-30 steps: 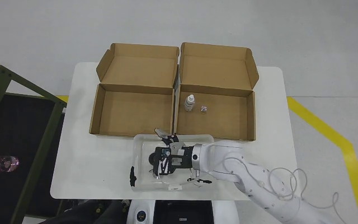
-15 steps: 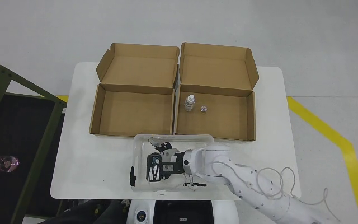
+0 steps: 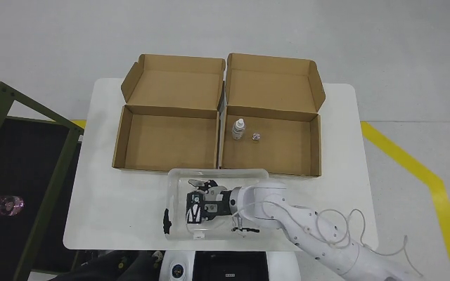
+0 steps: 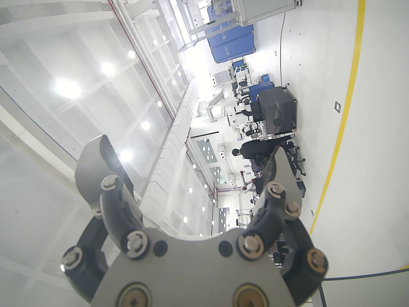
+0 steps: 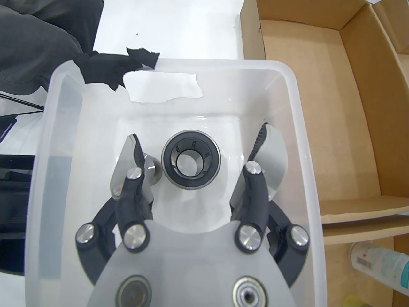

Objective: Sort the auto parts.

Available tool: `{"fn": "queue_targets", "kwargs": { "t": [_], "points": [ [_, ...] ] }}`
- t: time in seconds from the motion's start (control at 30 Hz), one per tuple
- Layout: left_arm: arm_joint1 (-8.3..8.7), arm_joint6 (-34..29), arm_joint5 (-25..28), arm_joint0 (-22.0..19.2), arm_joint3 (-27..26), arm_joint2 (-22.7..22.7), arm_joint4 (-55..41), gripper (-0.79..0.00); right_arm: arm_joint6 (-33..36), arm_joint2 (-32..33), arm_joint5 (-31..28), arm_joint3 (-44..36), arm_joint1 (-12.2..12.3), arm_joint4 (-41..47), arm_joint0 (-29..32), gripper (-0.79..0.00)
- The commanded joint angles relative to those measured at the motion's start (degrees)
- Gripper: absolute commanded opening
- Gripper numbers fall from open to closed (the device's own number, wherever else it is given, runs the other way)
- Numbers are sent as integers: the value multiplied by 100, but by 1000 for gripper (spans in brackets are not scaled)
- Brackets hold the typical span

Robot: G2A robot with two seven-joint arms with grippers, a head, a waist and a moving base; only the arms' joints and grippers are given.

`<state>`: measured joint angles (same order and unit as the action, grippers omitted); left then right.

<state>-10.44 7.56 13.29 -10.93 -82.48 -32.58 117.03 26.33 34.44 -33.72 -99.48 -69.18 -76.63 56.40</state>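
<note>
Bearing [image 5: 191, 161] lies on the bin [image 5: 297, 97] floor between the wide-open fingers of my right gripper [image 5: 199, 134], which grip nothing yet. Over the last second I have lowered that gripper toward the ring, so I judge the grasp comes next. The top view hides the bearing under my wrist but shows a box [image 3: 169, 140] and a second box [image 3: 288, 147] with a bottle [image 3: 239, 128]. My right wrist view adds a small metal piece [image 5: 151, 167] just beside one finger. My left gripper [image 4: 188, 148] points out across the room, spread and bare.
</note>
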Motion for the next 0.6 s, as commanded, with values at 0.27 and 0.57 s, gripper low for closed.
{"fn": "queue_targets", "kwargs": {
  "t": [0.27, 0.57],
  "points": [
    [0, 0, 0, 0, 0, 0, 0, 0, -36, 109, 66, 330, -62, 20, -61, -336],
    [0, 0, 0, 0, 0, 0, 0, 0, -98, 73, 5, 504, -135, 7, -93, -320]
  ]
}}
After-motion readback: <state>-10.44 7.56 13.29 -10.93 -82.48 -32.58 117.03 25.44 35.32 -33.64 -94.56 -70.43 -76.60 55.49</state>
